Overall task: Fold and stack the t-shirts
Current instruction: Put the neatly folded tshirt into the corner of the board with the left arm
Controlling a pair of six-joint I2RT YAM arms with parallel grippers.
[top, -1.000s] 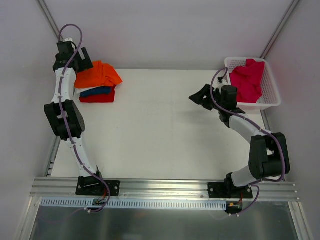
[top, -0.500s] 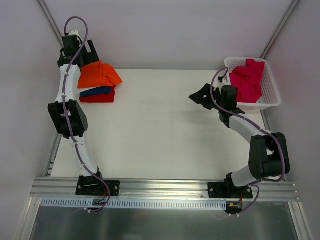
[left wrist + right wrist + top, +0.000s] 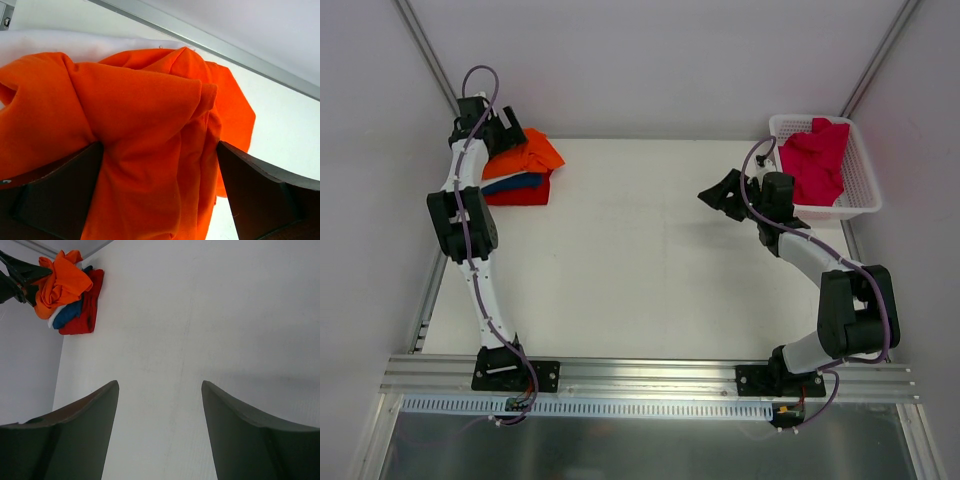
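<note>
A bunched bright orange t-shirt lies on top of a stack at the table's back left, over a dark blue t-shirt and a red t-shirt. My left gripper is at the stack's back left edge. In the left wrist view it is open, jaws wide apart, with the orange t-shirt bulging between them. A strip of white cloth shows behind the orange. A crimson-pink t-shirt lies crumpled in the basket. My right gripper is open and empty above the table.
The white plastic lattice basket stands at the back right corner, just right of my right wrist. Grey walls and a metal rail close in behind the stack. The white table lies between the arms.
My left arm has come down and its gripper has moved right onto the stack's back edge. The orange t-shirt looks more bunched. The right arm has not moved.
</note>
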